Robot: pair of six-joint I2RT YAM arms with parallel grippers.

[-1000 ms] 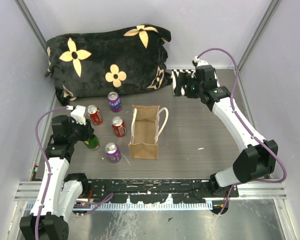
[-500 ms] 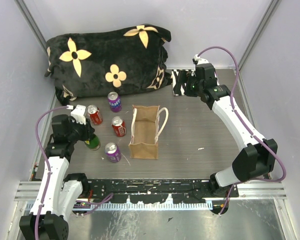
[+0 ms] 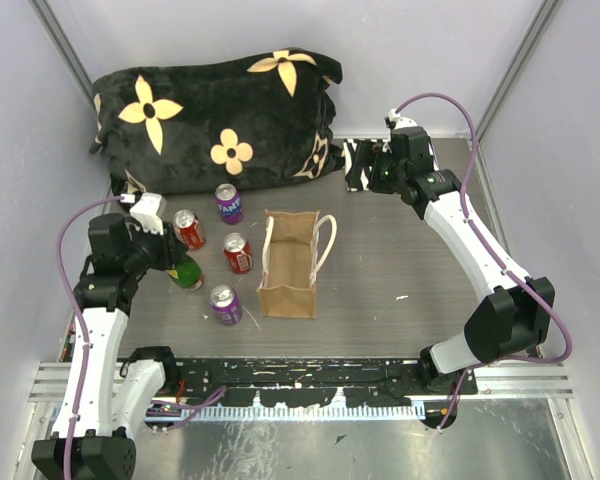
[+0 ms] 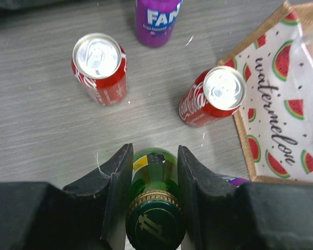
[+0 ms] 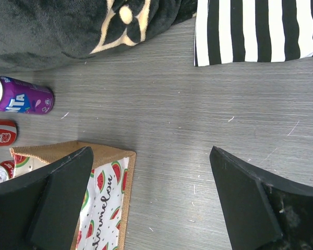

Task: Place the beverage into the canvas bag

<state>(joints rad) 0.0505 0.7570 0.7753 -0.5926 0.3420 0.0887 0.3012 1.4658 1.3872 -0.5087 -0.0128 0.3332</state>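
Observation:
A green glass bottle (image 3: 187, 272) with a dark cap stands left of the cans. My left gripper (image 3: 172, 262) is shut on its neck, and in the left wrist view (image 4: 154, 151) both fingers press the bottle (image 4: 155, 172). I cannot tell whether its base touches the table. The tan canvas bag (image 3: 290, 262) stands open at mid table, to the bottle's right, with its watermelon lining showing (image 4: 281, 104) (image 5: 101, 198). My right gripper (image 3: 372, 172) is open and empty at the back right, its jaws wide apart (image 5: 151, 156) above bare table beyond the bag.
Two red cans (image 3: 189, 229) (image 3: 238, 253) and two purple cans (image 3: 228, 203) (image 3: 225, 305) stand between the bottle and the bag. A black flowered blanket (image 3: 215, 120) lies at the back. A black-and-white striped cloth (image 3: 358, 165) lies under the right gripper.
My left arm has drawn up and back to the left with the bottle, which has shifted slightly away from the near edge. The right gripper has barely moved.

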